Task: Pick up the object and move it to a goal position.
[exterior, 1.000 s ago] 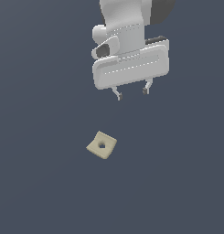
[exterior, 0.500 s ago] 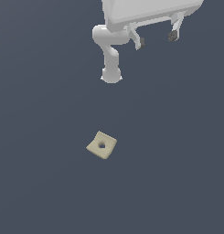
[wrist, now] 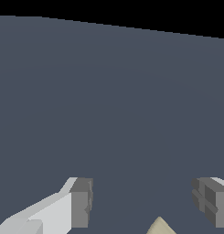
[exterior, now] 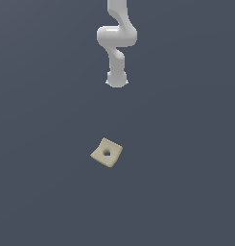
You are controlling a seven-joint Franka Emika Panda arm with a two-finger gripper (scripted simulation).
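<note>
The object (exterior: 107, 153) is a small flat cream square block with a round centre hole. It lies on the dark grey floor in the exterior view, turned at an angle. Only the white arm (exterior: 116, 41) shows there; the hand is above the picture's top edge. In the wrist view my gripper (wrist: 144, 202) is open and empty, its grey fingertips (wrist: 81, 203) wide apart and high above the floor. One corner of the block (wrist: 160, 227) shows at the edge of the wrist view, between the fingers and far below them.
The dark grey floor (exterior: 186, 168) runs flat all around the block. The arm's base (exterior: 116, 79) stands on it behind the block. The floor's far edge (wrist: 131, 28) shows against black in the wrist view.
The hand has risen out of the top of the exterior view, uncovering the arm's lower links and base. The block has not moved.
</note>
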